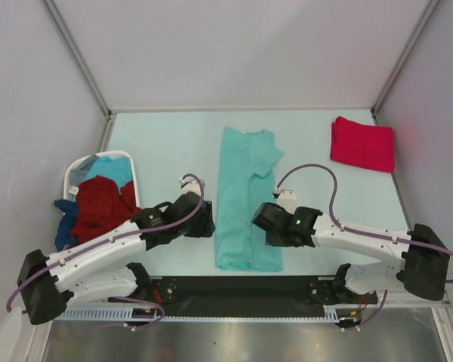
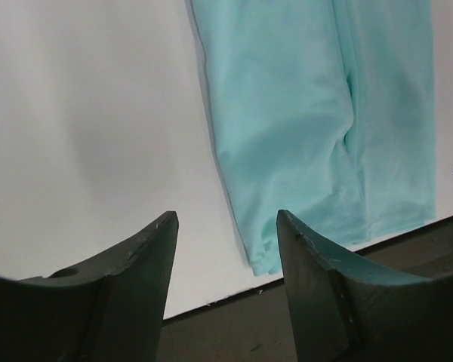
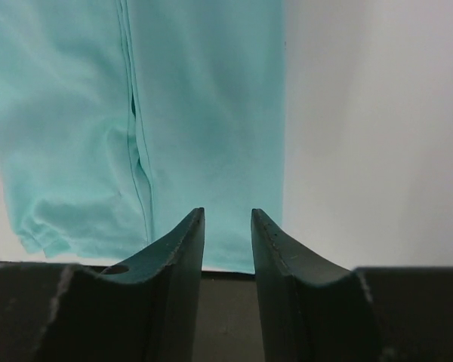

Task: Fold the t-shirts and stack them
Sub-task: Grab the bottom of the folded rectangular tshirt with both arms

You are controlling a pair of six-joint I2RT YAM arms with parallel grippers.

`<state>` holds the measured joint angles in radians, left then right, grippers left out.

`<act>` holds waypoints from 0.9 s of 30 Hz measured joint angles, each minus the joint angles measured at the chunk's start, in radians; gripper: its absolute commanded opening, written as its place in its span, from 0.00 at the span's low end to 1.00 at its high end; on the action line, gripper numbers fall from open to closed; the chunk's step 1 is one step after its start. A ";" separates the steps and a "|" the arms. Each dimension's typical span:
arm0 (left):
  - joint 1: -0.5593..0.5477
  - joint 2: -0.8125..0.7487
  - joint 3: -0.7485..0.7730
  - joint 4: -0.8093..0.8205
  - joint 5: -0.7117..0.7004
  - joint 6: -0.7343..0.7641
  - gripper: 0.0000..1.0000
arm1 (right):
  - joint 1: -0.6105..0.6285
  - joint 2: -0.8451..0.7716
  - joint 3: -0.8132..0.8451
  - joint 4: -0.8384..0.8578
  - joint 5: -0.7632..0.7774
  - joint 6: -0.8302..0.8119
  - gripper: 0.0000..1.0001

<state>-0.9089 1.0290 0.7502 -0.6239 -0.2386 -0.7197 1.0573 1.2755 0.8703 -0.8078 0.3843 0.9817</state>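
Note:
A light teal t-shirt (image 1: 245, 204) lies flat mid-table, folded lengthwise into a long strip with its hem at the near edge. My left gripper (image 1: 209, 225) hovers just left of the hem, open and empty. In the left wrist view this gripper (image 2: 225, 215) has the teal shirt's (image 2: 302, 113) hem corner in view between its fingers, by the right one. My right gripper (image 1: 259, 219) sits over the strip's right edge near the hem. In the right wrist view it (image 3: 227, 211) stands narrowly open above the teal cloth (image 3: 174, 113), with nothing between the jaws. A folded pinkish-red t-shirt (image 1: 362, 143) rests at the far right.
A white laundry basket (image 1: 109, 153) stands at the left, holding a dark red shirt (image 1: 98, 207) and a light blue one (image 1: 109, 170). A blue shirt (image 1: 64, 226) hangs over its side. A black strip (image 1: 241, 286) runs along the table's near edge. Grey walls close in on three sides.

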 measured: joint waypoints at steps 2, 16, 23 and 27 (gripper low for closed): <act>-0.030 -0.022 -0.018 -0.012 -0.014 -0.025 0.64 | 0.042 -0.019 -0.009 -0.025 0.016 0.056 0.45; -0.306 0.146 -0.093 -0.034 -0.053 -0.199 0.69 | 0.240 -0.073 -0.176 -0.119 0.046 0.366 0.49; -0.326 0.189 -0.116 0.015 -0.042 -0.245 0.69 | 0.245 -0.064 -0.253 -0.072 0.024 0.404 0.49; -0.332 0.193 -0.116 0.027 -0.039 -0.251 0.69 | 0.245 -0.051 -0.264 -0.042 0.012 0.405 0.49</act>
<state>-1.2404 1.2221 0.6338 -0.5968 -0.2775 -0.9703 1.3018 1.2240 0.6060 -0.8497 0.3965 1.3869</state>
